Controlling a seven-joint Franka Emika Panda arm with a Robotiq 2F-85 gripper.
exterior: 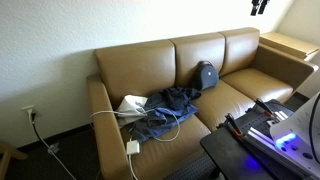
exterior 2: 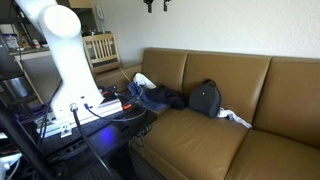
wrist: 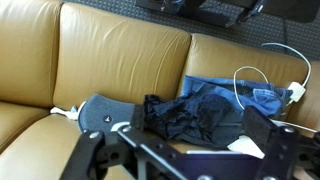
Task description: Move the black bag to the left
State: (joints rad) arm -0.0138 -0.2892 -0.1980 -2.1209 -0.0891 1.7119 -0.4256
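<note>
Sofa (exterior: 140, 65): tan leather with three seats, seen in both exterior views.
White charger (exterior: 133, 147): at the front edge of the leftmost seat, its cable looping up toward the clothes.
Clothes (exterior: 168, 105): a blue and dark heap just left of the bag.
Black bag (exterior: 206, 75): upright on the middle seat, against the backrest.
Gripper (exterior: 259, 6): high above the sofa, up and to the right of the bag and well apart from it. In the wrist view its fingers are spread wide and hold nothing, and the bag lies toward the left.
</note>
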